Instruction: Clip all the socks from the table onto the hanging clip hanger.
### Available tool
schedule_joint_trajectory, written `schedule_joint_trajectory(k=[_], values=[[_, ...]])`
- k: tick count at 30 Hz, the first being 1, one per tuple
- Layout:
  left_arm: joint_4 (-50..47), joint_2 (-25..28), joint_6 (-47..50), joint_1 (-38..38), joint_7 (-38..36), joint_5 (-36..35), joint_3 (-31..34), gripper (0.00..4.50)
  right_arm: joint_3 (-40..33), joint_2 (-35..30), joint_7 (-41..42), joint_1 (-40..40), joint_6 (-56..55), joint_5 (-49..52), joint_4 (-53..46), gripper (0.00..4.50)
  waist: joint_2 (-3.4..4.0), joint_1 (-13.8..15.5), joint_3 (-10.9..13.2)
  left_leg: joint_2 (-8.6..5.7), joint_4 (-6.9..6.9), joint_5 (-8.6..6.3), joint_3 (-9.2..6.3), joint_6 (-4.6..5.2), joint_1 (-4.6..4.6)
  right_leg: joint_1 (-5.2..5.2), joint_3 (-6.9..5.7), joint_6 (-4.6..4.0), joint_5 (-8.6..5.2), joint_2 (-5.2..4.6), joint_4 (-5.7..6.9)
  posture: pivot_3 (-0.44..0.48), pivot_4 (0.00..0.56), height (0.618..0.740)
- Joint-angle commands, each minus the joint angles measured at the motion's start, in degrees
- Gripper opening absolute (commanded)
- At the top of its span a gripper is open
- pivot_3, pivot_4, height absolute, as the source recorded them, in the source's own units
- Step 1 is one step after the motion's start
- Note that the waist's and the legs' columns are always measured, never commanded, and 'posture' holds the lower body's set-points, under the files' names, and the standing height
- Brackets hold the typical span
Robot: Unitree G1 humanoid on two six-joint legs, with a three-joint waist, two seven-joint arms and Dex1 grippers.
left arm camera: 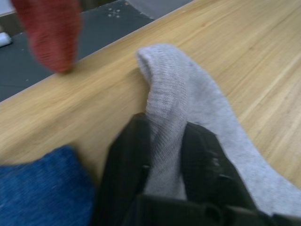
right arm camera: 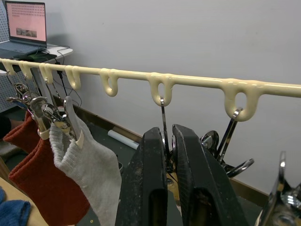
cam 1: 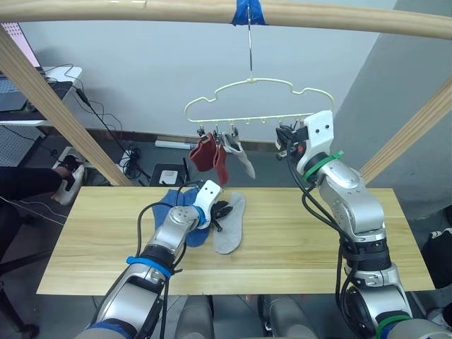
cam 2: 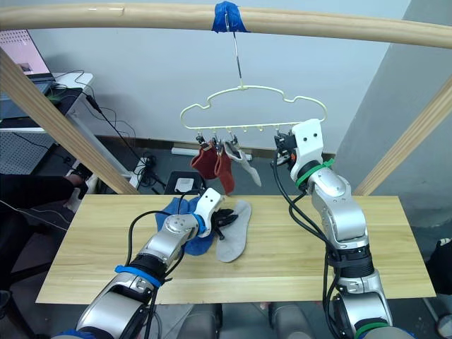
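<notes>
The pale-yellow clip hanger point(cam 1: 251, 99) hangs by its hook from the wooden bar. Two rust-red socks point(cam 1: 207, 157) and one light grey sock point(cam 1: 244, 164) are clipped at its left end. On the table point(cam 1: 318, 233) lie another grey sock point(cam 1: 230, 224) and blue socks point(cam 1: 178, 212). My left gripper point(left arm camera: 167, 155) is closing on a raised fold of the lying grey sock point(left arm camera: 188, 94). My right gripper point(right arm camera: 170, 136) is up at the hanger's right part, shut on a hanging metal clip point(right arm camera: 162, 115).
A thick wooden frame surrounds the table: top bar point(cam 1: 332, 20), slanted posts left point(cam 1: 56, 106) and right point(cam 1: 417, 134). A desk with a laptop point(right arm camera: 26, 28) and floor cables stand at the back left. A person's dark trouser leg and shoe show at the left edge.
</notes>
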Motion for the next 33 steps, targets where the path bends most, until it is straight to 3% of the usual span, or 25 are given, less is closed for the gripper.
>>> schedule_joint_trajectory(k=[1, 4, 8, 16, 25, 33], values=[[-2.63, -0.41, -2.55, 1.13, -1.41, 0.26, 0.18, 0.01, -1.30, -0.70, -0.22, 0.10, 0.11, 0.54, -2.31, 0.00, 0.00, -0.11, 0.00, 0.00, 0.00, 0.00, 0.00, 0.00, 0.00, 0.00, 0.00, 0.00, 0.00, 0.00, 0.00, -0.063, 0.205, 0.740], [-9.70, -1.12, -8.32, 3.23, -5.37, -3.95, 1.81, 0.01, -1.74, -1.26, 0.63, 0.27, 0.50, 1.32, -2.50, 0.00, 0.00, -0.08, 0.00, 0.00, 0.00, 0.00, 0.00, 0.00, 0.00, 0.00, 0.01, 0.00, 0.00, 0.00, 0.00, -0.058, 0.202, 0.740], [-23.34, -0.83, -6.60, 6.23, -14.44, -14.17, 4.47, 0.01, -4.42, -2.93, 4.77, 0.10, 5.52, 7.68, -3.90, 0.00, 0.00, 0.10, 0.00, 0.01, 0.01, 0.01, -0.02, -0.01, -0.06, 0.00, -0.04, 0.00, 0.00, -0.04, 0.00, -0.045, 0.203, 0.740], [-41.35, 1.46, 17.32, 3.83, -17.20, -31.66, 9.76, 0.01, -21.11, -4.28, 6.37, -4.91, 32.44, 35.66, -4.45, 0.00, 0.01, -0.20, 0.00, 0.00, 0.11, 0.01, -0.07, 0.01, 0.00, 0.08, -0.05, 0.00, 0.00, -0.03, 0.13, -0.047, 0.196, 0.740], [-46.24, 2.43, 30.27, 3.78, -15.68, -38.53, 10.75, 0.01, -32.59, 0.22, -5.92, -9.89, 43.58, 53.25, -0.23, 0.00, 0.01, -0.52, 0.01, 0.01, 0.09, 0.01, -0.07, 0.02, -0.02, 0.03, -0.03, 0.00, 0.00, 0.01, 0.09, -0.046, 0.191, 0.740], [-44.75, 1.78, 30.96, 2.80, -14.95, -39.04, 12.08, 0.01, -33.51, -0.17, -13.48, -10.37, 45.00, 63.25, 0.62, 0.00, 0.02, -0.59, 0.01, 0.01, 0.07, 0.00, -0.03, 0.03, -0.06, -0.02, 0.01, 0.00, 0.00, 0.02, 0.05, -0.056, 0.191, 0.740]])
